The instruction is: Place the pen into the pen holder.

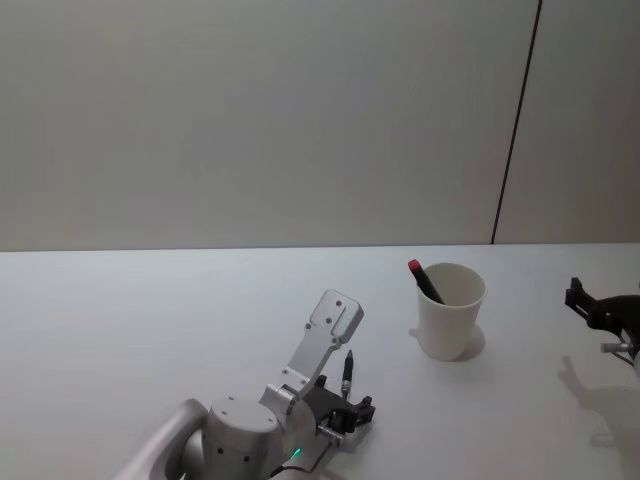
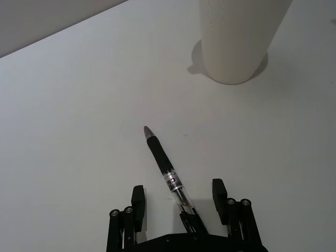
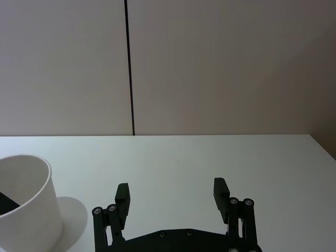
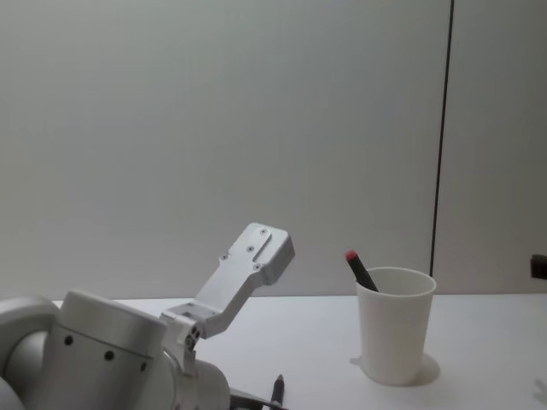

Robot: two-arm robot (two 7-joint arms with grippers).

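A black pen (image 1: 348,371) with a clear barrel lies on the white table (image 1: 150,330), its tip pointing toward the back wall. My left gripper (image 1: 350,408) is low at the pen's rear end. In the left wrist view the left gripper (image 2: 177,195) is open, with the pen (image 2: 164,165) between the two fingers, touching neither. The pen holder (image 1: 450,311) is a white paper cup standing upright to the far right of the pen. The cup (image 4: 393,335) holds a dark pen with a red cap (image 4: 359,268). My right gripper (image 3: 171,191) is open and empty, right of the cup (image 3: 23,207).
The right gripper (image 1: 592,306) hovers over the table, clear of the cup. Bare white table surface lies between the pen and the cup (image 2: 239,42). A plain wall with a dark vertical seam (image 1: 515,130) stands behind the table.
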